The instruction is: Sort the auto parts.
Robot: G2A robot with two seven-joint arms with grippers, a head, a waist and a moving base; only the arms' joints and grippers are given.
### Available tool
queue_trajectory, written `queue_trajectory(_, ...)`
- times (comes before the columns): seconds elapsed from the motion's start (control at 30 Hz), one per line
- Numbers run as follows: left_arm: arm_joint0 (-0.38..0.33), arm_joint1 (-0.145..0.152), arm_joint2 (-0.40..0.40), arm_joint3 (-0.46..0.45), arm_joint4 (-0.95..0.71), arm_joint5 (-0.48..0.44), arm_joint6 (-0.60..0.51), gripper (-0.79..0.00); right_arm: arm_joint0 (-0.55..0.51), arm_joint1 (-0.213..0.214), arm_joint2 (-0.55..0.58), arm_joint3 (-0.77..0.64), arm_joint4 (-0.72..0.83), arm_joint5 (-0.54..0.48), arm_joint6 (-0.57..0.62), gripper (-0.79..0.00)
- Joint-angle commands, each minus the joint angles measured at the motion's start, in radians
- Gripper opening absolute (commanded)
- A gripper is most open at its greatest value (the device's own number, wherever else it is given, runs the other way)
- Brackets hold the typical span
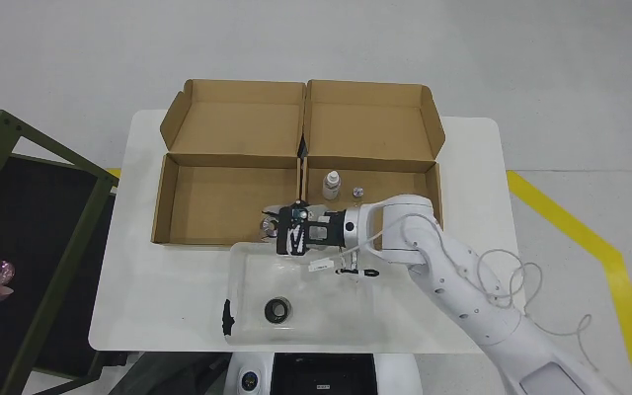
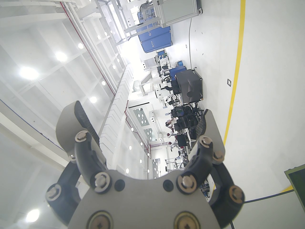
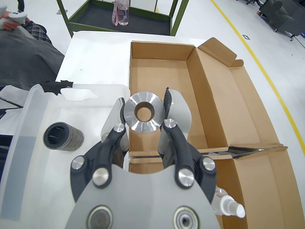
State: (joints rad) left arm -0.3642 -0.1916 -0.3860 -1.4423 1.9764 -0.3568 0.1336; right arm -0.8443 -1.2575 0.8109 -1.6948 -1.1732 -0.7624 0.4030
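Note:
My right gripper (image 1: 271, 229) (image 3: 144, 101) is shut on a silver metal ring (image 1: 264, 230) (image 3: 130, 116) with a round hole. It holds the ring over the near wall of the left cardboard box (image 1: 197, 202) (image 3: 166, 79), where that box meets the clear plastic bin (image 1: 385, 321) (image 3: 21, 129). A dark cylindrical bearing (image 1: 277, 311) (image 3: 63, 137) lies in the bin. A small white bottle (image 1: 333, 182) (image 3: 228, 207) and a small metal part (image 1: 358, 191) stand in the right cardboard box (image 1: 395, 193). My left gripper (image 2: 143, 110) is open and points up into the room.
Both boxes have their lids folded back toward the table's far edge. A white cable runs along the right arm. Black tape (image 1: 227, 318) marks the bin's left rim. A green cart (image 1: 39, 247) stands left of the table.

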Motion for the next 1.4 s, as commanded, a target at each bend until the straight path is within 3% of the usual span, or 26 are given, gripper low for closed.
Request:
queue_trajectory(0.0,0.000,0.000,0.000,0.000,0.000,0.000,0.000,0.000,0.018,-0.006,-0.012,0.027,-0.002,0.008,-0.007,-0.785)
queue_trajectory(0.7,0.000,0.000,0.000,0.000,0.000,0.000,0.000,0.000,0.248,-0.116,-0.171,0.329,-0.033,0.170,-0.017,-0.785)
queue_trajectory(1.37,0.000,0.000,0.000,0.000,0.000,0.000,0.000,0.000,0.359,-0.234,-0.291,0.627,-0.053,0.237,-0.048,-0.785)
